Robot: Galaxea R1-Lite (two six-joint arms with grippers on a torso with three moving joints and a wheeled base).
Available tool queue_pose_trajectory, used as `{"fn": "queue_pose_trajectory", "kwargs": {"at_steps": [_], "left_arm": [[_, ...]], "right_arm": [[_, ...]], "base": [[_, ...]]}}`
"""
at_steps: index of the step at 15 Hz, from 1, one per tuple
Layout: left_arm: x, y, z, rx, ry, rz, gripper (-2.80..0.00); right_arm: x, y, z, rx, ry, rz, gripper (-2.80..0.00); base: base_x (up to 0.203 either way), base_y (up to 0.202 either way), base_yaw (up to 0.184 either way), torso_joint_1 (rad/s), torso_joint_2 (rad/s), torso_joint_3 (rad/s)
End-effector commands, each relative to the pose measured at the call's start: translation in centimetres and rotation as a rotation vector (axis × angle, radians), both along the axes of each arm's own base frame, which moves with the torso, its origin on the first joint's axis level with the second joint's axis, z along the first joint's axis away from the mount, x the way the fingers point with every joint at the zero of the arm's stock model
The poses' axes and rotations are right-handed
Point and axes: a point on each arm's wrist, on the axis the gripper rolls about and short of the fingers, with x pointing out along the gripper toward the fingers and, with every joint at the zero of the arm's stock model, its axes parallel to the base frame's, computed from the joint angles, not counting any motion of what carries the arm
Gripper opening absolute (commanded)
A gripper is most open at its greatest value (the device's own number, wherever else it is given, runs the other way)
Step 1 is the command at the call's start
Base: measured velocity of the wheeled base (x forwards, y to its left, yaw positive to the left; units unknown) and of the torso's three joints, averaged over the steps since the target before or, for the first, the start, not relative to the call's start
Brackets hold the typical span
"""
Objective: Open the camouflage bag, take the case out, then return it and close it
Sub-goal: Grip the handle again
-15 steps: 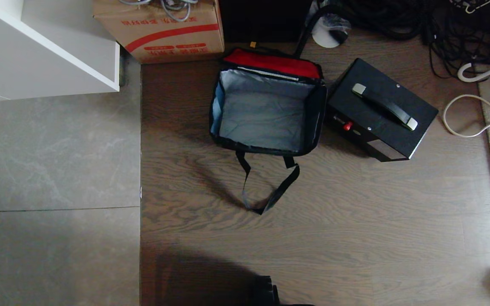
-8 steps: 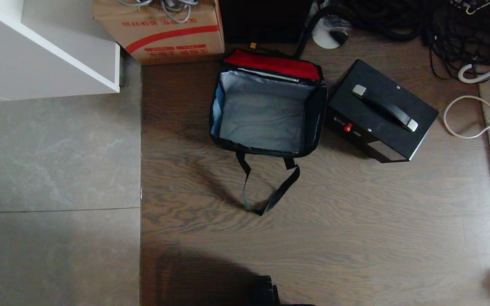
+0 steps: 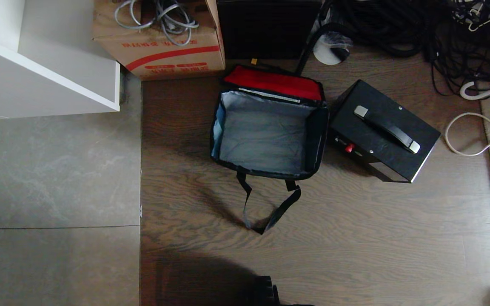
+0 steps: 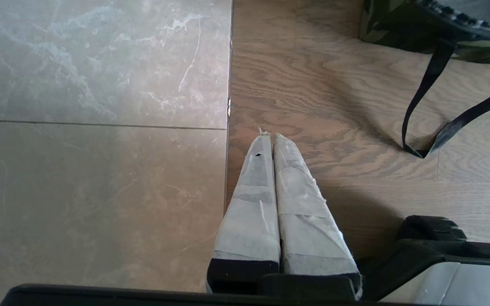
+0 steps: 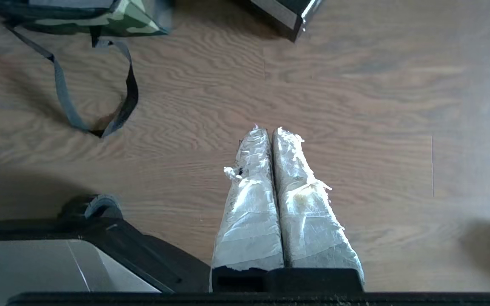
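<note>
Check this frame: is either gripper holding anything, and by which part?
Nothing is held. The left gripper and right gripper are both shut on nothing above bare floor, away from the open camouflage bag and its strap.

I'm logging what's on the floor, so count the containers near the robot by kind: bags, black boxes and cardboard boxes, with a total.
Bags: 1, the open bag
Black boxes with a handle: 1, the black box
Cardboard boxes: 1, the cardboard box
Total: 3
</note>
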Motion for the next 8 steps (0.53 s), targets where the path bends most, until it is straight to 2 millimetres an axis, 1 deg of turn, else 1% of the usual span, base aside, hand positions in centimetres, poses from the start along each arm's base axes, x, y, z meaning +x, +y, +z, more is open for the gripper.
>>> {"fn": "queue_pose_trajectory", "kwargs": {"at_steps": [1,8], "left_arm": [[0.07,0.00,-0.26,-0.001,0.009,0.001,-2.80],[0.07,0.00,-0.24,-0.010,0.007,0.002,-2.80]], "right_arm": [[0.03,0.00,-0.07,0.002,0.004,0.000,-2.80],[0.03,0.00,-0.05,0.006,0.003,0.000,-2.80]], "base": [[0.000,0.000,0.000,0.000,0.00,0.000],[0.000,0.000,0.000,0.000,0.00,0.000]]}}
